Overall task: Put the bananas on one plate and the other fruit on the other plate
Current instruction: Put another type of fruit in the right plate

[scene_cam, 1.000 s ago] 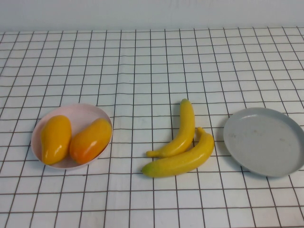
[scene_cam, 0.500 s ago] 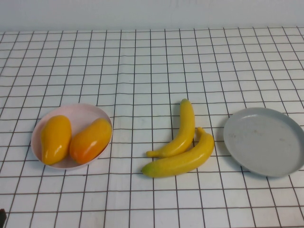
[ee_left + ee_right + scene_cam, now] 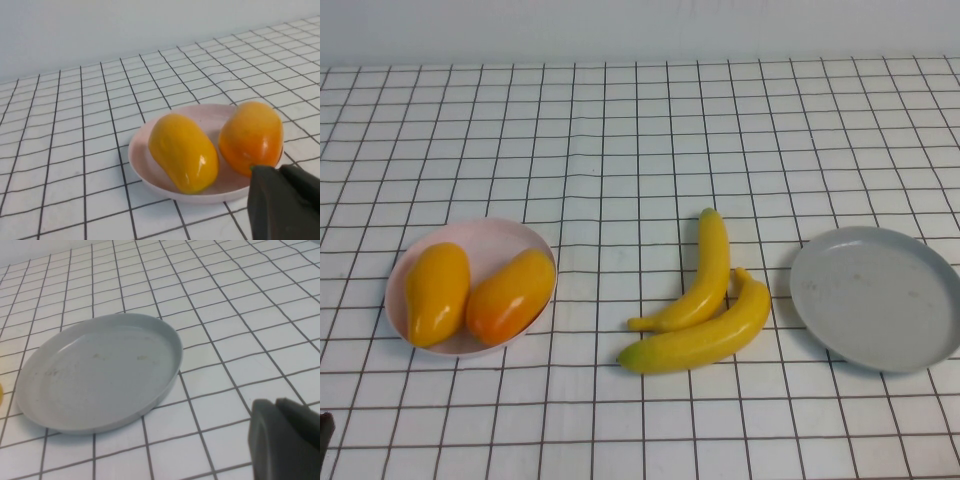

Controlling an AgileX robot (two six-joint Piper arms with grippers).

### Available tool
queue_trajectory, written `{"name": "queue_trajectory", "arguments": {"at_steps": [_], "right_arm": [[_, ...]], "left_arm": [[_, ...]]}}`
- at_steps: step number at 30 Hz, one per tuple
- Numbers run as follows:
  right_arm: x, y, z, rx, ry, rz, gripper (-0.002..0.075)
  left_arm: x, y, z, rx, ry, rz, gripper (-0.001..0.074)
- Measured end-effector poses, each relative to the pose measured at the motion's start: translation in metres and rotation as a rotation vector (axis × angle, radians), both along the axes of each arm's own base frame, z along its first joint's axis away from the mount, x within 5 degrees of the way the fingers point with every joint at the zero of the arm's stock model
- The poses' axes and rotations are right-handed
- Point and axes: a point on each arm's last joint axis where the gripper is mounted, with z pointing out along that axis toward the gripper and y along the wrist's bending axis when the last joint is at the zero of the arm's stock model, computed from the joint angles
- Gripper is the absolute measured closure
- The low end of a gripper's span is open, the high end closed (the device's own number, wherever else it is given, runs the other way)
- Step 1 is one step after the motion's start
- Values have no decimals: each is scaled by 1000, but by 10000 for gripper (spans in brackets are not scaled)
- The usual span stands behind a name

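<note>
Two mangoes (image 3: 475, 294) already share the pink plate (image 3: 510, 233) just ahead of the closed, empty left hand (image 3: 285, 202). The bananas (image 3: 705, 310) lie on the counter (image 3: 620, 150), beside the bare grey-blue plate (image 3: 100, 370) before the closed right hand (image 3: 285, 437).

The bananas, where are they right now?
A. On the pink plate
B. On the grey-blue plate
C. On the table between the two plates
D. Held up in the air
C: both bananas lie on the checked table, between the pink plate holding the two orange fruits and the bare grey-blue plate.
</note>
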Motion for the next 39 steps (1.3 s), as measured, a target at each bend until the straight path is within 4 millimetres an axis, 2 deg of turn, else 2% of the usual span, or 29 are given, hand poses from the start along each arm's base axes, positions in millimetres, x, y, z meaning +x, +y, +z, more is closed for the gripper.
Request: {"name": "queue_trajectory", "arguments": {"at_steps": [10,19,39], "right_arm": [[0,0,0,0,0,0,742],[0,0,0,0,0,0,742],[0,0,0,0,0,0,742]], "left_arm": [[-2,-1,-6,-19,68,30,738],[-4,2,-15,50,159,117,738],[-4,1,-15,49,161,113,738]]}}
